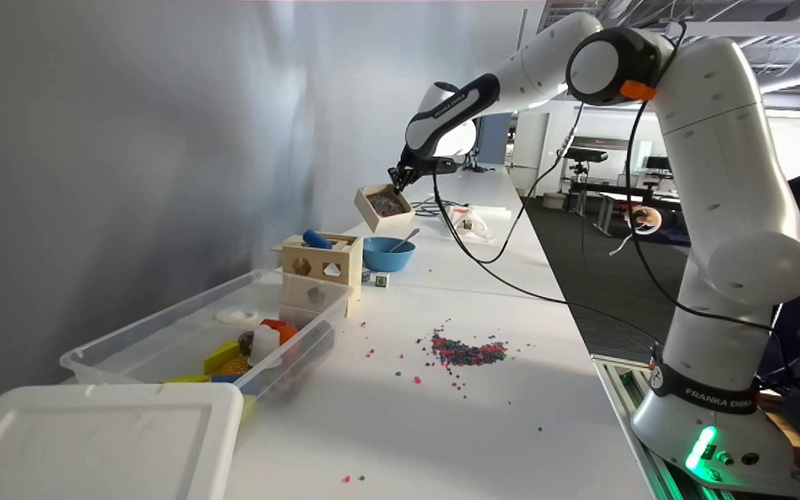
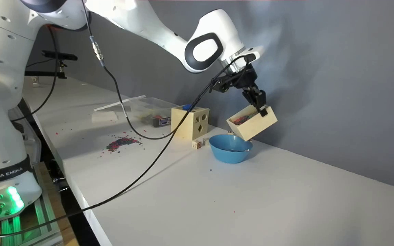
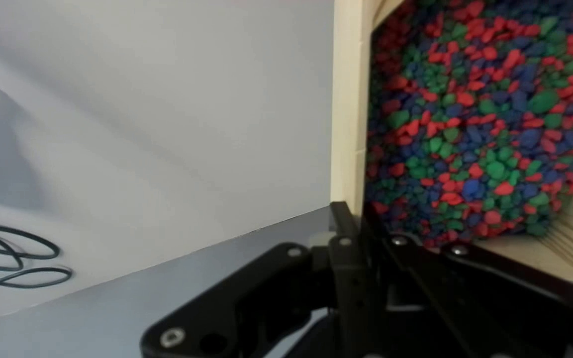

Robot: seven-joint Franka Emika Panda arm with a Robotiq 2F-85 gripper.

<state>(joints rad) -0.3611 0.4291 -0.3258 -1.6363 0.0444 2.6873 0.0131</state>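
Observation:
My gripper [image 3: 358, 215] is shut on one wall of a pale wooden box [image 3: 348, 99], one finger outside that wall and one inside. Red, green and blue pebbles [image 3: 485, 114] fill much of the box in the wrist view. In both exterior views the box [image 1: 394, 223] hangs tilted in the air near the grey wall. Below it on the table stands a blue bowl [image 2: 229, 155] with a spoon [image 1: 407, 239] leaning in it. The bowl's inside is partly visible. More pebbles lie as a loose heap [image 1: 466, 353] on the white table, with strays around it.
Beside the bowl stands a wooden shape-sorter cube [image 1: 323, 271] with small letter blocks [image 2: 196, 144] near it. A clear plastic bin [image 1: 164, 326] holds coloured toys; a white lid [image 1: 94, 444] is in front. Black cable [image 2: 142, 174] hangs from the arm across the table.

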